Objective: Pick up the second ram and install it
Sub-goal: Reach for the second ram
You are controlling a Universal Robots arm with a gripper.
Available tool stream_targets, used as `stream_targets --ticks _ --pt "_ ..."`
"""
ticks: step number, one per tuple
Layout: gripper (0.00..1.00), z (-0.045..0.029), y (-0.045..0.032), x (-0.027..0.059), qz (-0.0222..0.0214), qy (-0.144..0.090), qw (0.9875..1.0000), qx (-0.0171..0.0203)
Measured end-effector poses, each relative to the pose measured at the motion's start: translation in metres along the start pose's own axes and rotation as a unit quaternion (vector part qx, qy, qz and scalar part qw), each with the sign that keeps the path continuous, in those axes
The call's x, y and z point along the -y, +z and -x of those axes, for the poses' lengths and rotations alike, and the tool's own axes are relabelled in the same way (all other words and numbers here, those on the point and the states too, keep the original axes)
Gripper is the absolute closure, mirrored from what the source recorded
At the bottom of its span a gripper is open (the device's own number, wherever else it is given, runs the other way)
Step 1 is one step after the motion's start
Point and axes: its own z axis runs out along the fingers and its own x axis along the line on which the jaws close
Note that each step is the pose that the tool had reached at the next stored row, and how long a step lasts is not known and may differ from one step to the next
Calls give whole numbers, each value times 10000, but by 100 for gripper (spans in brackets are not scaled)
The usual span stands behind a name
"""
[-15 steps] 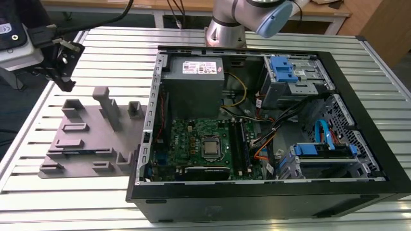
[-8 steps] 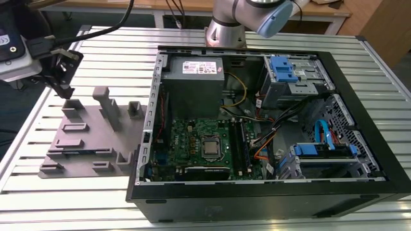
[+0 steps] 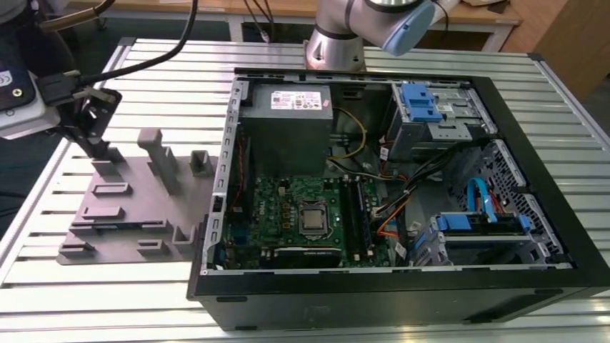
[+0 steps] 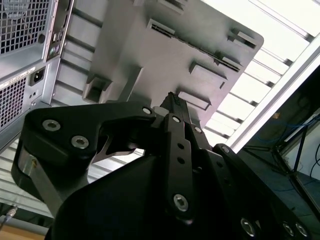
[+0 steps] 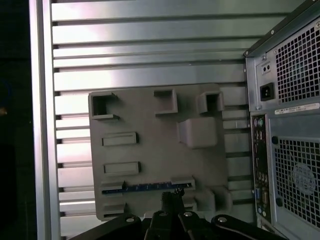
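The second ram (image 5: 145, 187) lies edge-on in a slot of the grey holder tray (image 5: 145, 150), a thin dark strip with a blue tint between two holder blocks. In the exterior view the ram (image 3: 114, 226) is a faint bluish line near the tray's front end. My gripper (image 3: 97, 150) hangs over the tray (image 3: 143, 207) on the exterior view's left. Its black fingertips (image 5: 171, 196) are pressed together well above one end of the ram. Nothing sits between them. In the second wrist view the gripper (image 4: 172, 98) points at the tray (image 4: 150, 55).
The open computer case (image 3: 496, 93) lies to the exterior view's right of the tray, with the motherboard (image 3: 286, 207), its long memory slots (image 3: 358, 214), power supply (image 3: 286, 107) and drive cages inside. The case's rear panel (image 5: 285, 125) stands close beside the tray. Everything rests on a slatted metal table (image 3: 114, 300).
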Motion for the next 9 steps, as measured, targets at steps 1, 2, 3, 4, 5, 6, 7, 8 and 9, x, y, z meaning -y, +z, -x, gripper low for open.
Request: stream_targets --ticks 1,2,3,4,5,6,7,8,9 --pt "93 -2 11 13 0 0 10000 0" --pt "93 -3 21 27 0 0 10000 0" --pt "93 -5 32 40 0 0 10000 0" --pt "93 -6 43 52 0 0 10000 0" --pt "93 -7 54 64 0 0 10000 0" --pt "93 -9 65 77 0 0 10000 0" --pt "93 -9 75 89 0 0 10000 0" --pt "93 -10 88 100 0 0 10000 0" --pt "93 -11 101 110 0 0 10000 0"
